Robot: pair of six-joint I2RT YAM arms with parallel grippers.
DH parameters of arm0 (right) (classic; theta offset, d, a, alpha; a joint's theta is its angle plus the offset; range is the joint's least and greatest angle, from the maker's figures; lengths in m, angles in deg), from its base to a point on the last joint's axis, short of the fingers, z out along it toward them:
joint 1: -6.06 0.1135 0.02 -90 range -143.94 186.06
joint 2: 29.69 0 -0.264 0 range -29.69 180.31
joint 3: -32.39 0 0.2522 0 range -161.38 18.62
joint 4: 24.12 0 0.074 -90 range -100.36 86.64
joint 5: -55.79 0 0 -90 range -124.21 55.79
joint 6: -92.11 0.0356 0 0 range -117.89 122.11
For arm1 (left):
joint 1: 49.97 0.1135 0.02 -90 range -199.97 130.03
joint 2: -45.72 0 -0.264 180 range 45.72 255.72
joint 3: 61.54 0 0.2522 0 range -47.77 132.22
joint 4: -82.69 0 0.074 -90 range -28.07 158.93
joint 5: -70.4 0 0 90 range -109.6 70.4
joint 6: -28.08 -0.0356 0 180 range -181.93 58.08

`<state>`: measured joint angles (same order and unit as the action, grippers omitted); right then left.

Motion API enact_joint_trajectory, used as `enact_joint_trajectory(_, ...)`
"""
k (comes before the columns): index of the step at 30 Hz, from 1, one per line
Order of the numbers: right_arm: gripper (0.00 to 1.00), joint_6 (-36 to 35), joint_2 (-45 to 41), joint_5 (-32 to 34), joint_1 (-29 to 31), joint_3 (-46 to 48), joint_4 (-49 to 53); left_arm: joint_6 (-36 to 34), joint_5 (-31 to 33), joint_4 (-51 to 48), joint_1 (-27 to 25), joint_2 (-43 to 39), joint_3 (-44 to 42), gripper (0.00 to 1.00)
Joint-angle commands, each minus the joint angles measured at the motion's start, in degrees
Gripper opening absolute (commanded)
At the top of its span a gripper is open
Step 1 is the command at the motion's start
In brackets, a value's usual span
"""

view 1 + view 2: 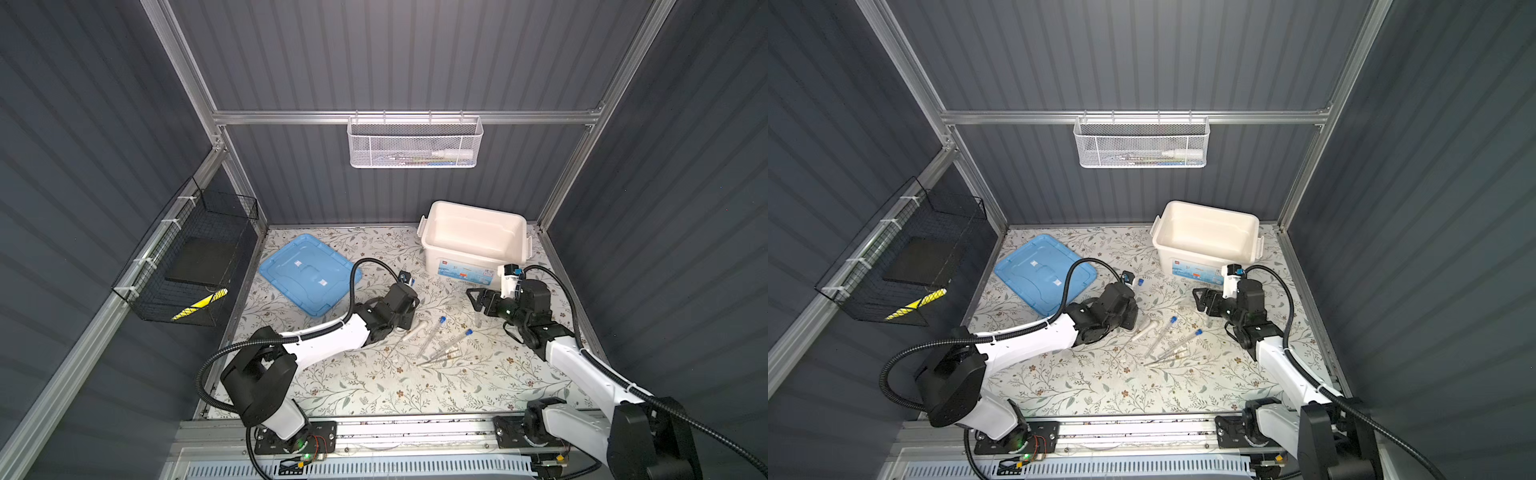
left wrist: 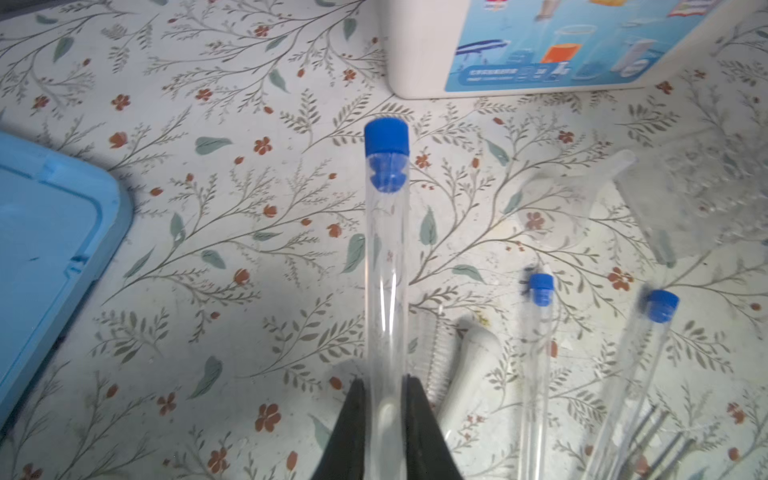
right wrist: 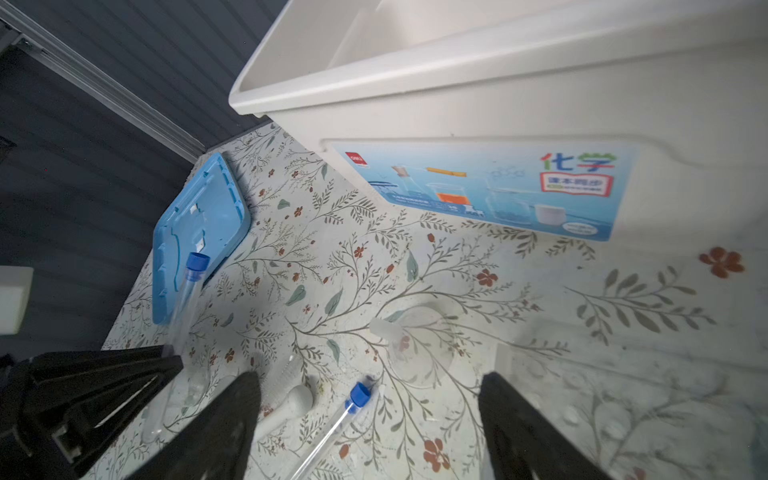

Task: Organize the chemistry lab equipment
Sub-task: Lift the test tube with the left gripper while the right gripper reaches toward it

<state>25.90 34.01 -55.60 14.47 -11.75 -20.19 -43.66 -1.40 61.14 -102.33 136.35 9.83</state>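
Observation:
My left gripper (image 2: 384, 388) is shut on the middle of a clear blue-capped test tube (image 2: 386, 257). It holds the tube off the table, cap (image 1: 411, 281) upward. Two more capped test tubes (image 1: 432, 336) (image 1: 455, 344) lie on the floral table beside a white pestle (image 1: 413, 332) and thin metal tweezers (image 1: 436, 360). A clear funnel and a clear tube rack (image 2: 698, 199) sit further right. My right gripper (image 1: 473, 300) hovers open above the funnel, in front of the box, holding nothing. I cannot make out the mortar.
An open cream plastic box (image 1: 473, 237) stands at the back right, and its blue lid (image 1: 309, 272) lies flat at the back left. A white mesh basket (image 1: 415, 143) hangs on the back wall. A black wire basket (image 1: 187, 266) hangs on the left wall.

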Motion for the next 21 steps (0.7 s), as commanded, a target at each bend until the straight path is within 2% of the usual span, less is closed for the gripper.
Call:
enact_joint_trajectory(1, 0.84, 2.41, 1.96, -3.78, 0.46, -2.27, -1.93, -5.88, -3.02, 3.03, -1.42, 1.50, 2.18, 0.15)
enact_joint_trajectory(14, 0.76, 11.20, 10.48, -15.79, 1.43, -4.65, -9.93, -10.66, -9.67, 10.44, -2.87, 3.30, 1.20, 0.14)
enact_joint_trajectory(21, 0.70, 13.54, 14.51, -18.82, 2.58, -5.74, -12.53, -11.41, -12.67, 12.11, -3.51, 5.24, 2.11, 0.14)
